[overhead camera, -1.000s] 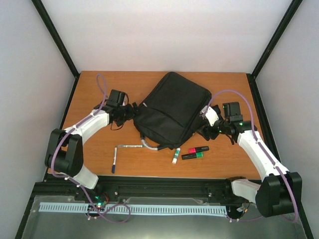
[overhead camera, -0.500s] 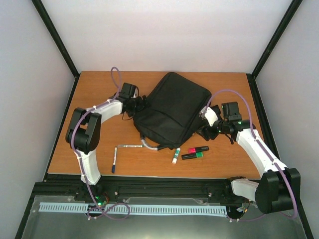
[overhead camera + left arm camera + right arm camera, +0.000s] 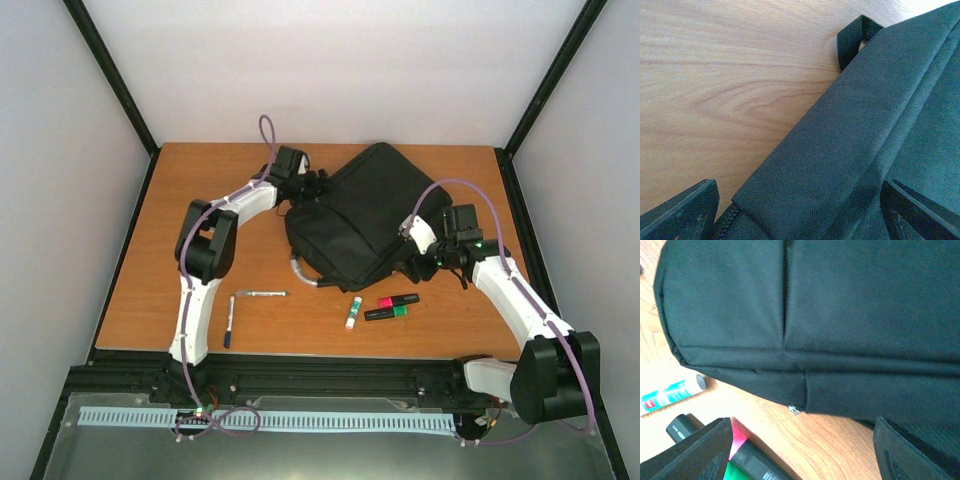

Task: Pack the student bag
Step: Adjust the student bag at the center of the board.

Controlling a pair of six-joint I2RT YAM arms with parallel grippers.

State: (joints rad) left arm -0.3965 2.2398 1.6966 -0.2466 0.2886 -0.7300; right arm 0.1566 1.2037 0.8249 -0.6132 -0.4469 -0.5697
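The student bag (image 3: pixel 362 212) is a large black fabric backpack lying flat in the middle of the table, with its grey loop handle (image 3: pixel 300 273) at the near-left end. My left gripper (image 3: pixel 316 184) is open at the bag's far-left edge. In the left wrist view (image 3: pixel 800 217) its jaws stand wide apart astride a fold of the bag (image 3: pixel 855 145). My right gripper (image 3: pixel 414 262) is open at the bag's near-right edge. In the right wrist view (image 3: pixel 800 455) it hovers over bare wood just below the bag (image 3: pixel 840 315), and a small silver zipper pull (image 3: pixel 796 410) shows.
A white pen (image 3: pixel 262 293) and a blue-tipped pen (image 3: pixel 229 322) lie near left. A green-and-white glue stick (image 3: pixel 352 312), a pink highlighter (image 3: pixel 398 300) and a green highlighter (image 3: pixel 386 313) lie in front of the bag. A black strap loop (image 3: pixel 852 37) sticks out at the bag's edge.
My left arm has swung from the bag's left side up to its far-left edge. The bag has shifted right and away, and its handle has left the white pen. The right arm has barely moved.
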